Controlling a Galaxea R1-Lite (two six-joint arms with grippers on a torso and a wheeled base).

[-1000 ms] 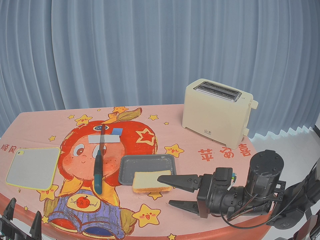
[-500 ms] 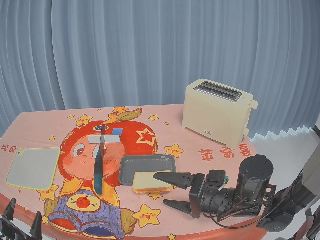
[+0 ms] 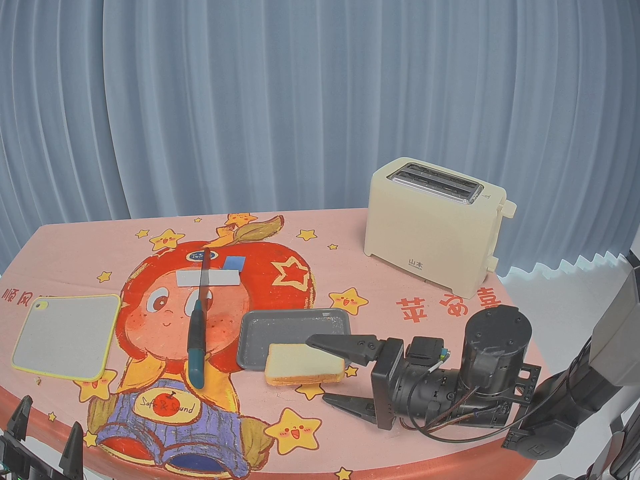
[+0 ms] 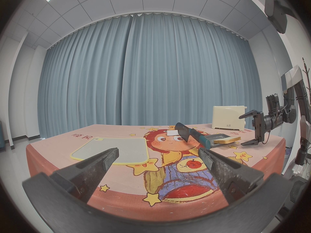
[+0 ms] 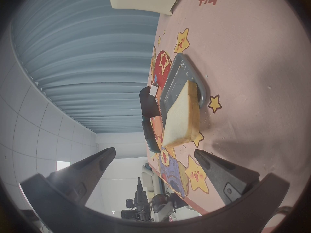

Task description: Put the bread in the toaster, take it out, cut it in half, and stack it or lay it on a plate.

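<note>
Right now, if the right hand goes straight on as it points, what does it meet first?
Probably the pale square bread slice resting on the grey metal tray's rim, just ahead of the open right hand.

bread (image 3: 303,363): one pale slice, propped over the near rim of the grey tray (image 3: 280,325). toaster (image 3: 433,225): cream, upright, slots empty, far right. knife (image 3: 197,341): blue handle, standing on its edge, between tray and board (image 3: 65,335).
</note>
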